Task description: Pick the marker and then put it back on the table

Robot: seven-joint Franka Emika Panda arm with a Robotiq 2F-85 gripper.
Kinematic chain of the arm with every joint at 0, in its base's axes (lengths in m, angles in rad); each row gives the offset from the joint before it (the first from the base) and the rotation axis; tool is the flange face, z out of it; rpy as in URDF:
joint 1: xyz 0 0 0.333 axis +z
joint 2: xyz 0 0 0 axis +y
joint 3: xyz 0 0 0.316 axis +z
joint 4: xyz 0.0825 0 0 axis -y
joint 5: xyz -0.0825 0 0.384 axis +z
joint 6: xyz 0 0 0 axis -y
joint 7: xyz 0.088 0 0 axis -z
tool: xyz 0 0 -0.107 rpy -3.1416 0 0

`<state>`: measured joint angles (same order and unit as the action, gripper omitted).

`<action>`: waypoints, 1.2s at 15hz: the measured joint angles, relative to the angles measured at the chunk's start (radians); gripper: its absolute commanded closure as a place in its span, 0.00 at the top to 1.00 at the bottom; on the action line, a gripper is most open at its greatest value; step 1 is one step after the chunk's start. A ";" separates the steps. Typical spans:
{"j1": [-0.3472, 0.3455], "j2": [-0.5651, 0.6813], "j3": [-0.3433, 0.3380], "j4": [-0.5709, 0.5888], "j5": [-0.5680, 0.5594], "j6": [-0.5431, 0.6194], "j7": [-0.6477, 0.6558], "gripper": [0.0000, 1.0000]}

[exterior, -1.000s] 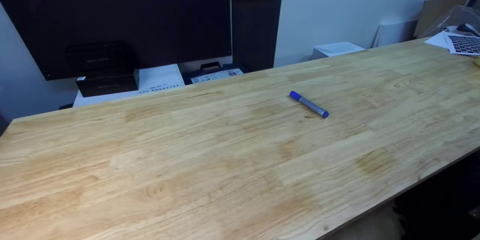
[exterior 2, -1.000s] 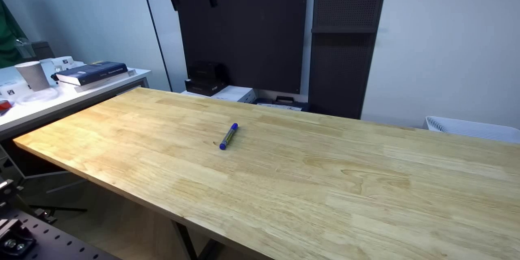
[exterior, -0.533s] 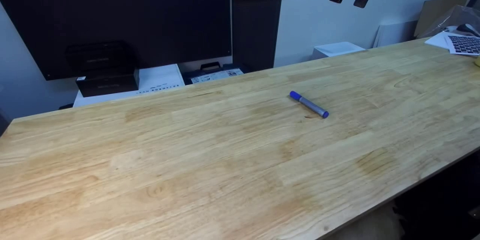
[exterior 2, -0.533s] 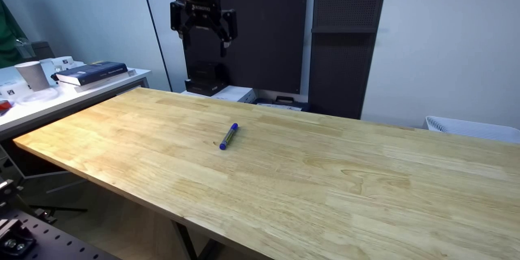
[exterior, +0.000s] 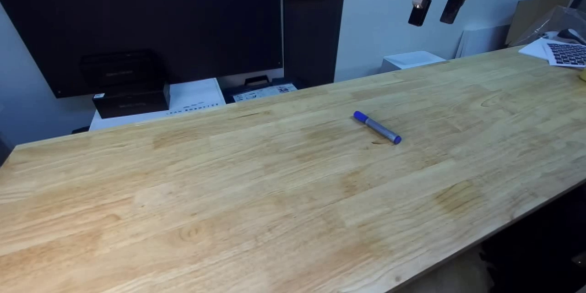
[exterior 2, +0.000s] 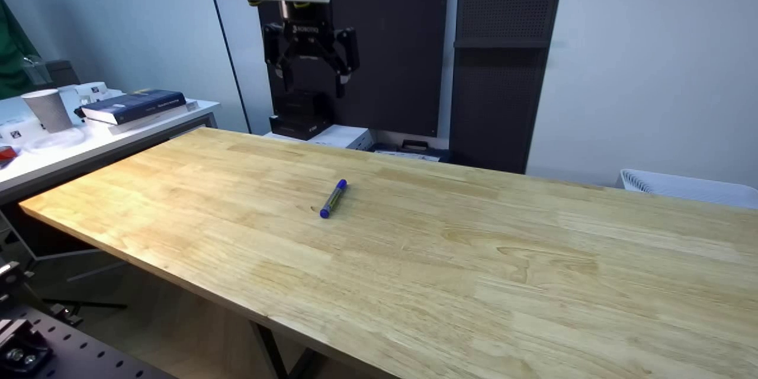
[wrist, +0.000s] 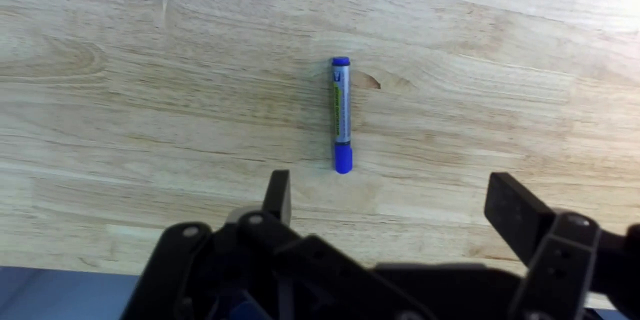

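Note:
The marker (exterior: 377, 127) lies flat on the light wooden table (exterior: 229, 192). It has a silver-grey barrel and blue ends. It also shows in an exterior view (exterior 2: 334, 198) and in the wrist view (wrist: 342, 110), where its blue cap points toward the gripper. My gripper (wrist: 390, 174) is open, with nothing between its fingers. It hangs high above the table in both exterior views (exterior: 431, 23) (exterior 2: 314, 92), pointing down. In the wrist view the marker lies beyond the fingertips, closer to the left finger (wrist: 278, 192).
Papers and a keyboard-like sheet (exterior: 567, 54) lie at the table's far right end. Boxes (exterior: 130, 100) and a white bin (exterior 2: 690, 188) stand behind the table. A side table with books (exterior 2: 133, 106) and a cup (exterior 2: 48, 111) stands beyond one end.
My gripper has come down into view from above and moved a little to the right in the exterior views. It stays open. The marker has not moved.

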<state>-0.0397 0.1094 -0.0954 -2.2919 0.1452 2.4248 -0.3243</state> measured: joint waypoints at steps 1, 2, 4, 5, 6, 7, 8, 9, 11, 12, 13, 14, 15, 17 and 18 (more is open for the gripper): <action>-0.003 0.025 0.000 -0.001 -0.015 0.040 0.014 1.00; -0.005 0.053 0.000 -0.002 -0.021 0.089 0.022 1.00; -0.008 0.116 0.009 -0.002 -0.019 0.176 0.026 1.00; -0.009 0.150 0.017 -0.001 -0.017 0.207 0.026 1.00; -0.012 0.183 0.029 0.001 -0.013 0.226 0.026 1.00; -0.016 0.217 0.044 0.004 -0.012 0.235 0.024 1.00; -0.018 0.249 0.061 0.007 -0.012 0.237 0.024 1.00; -0.018 0.275 0.075 0.010 -0.012 0.242 0.024 1.00; -0.018 0.302 0.087 0.019 -0.012 0.249 0.024 1.00; -0.019 0.304 0.087 0.023 -0.012 0.249 0.024 1.00; -0.022 0.304 0.089 0.023 -0.015 0.249 0.024 1.00; -0.022 0.304 0.087 0.023 -0.033 0.249 0.029 1.00; -0.021 0.305 0.083 0.022 -0.056 0.249 0.038 1.00; -0.021 0.312 0.073 0.021 -0.088 0.249 0.053 1.00; -0.022 0.321 0.070 0.021 -0.092 0.252 0.054 1.00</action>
<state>-0.0621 0.4300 -0.0256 -2.2705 0.0534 2.6768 -0.2700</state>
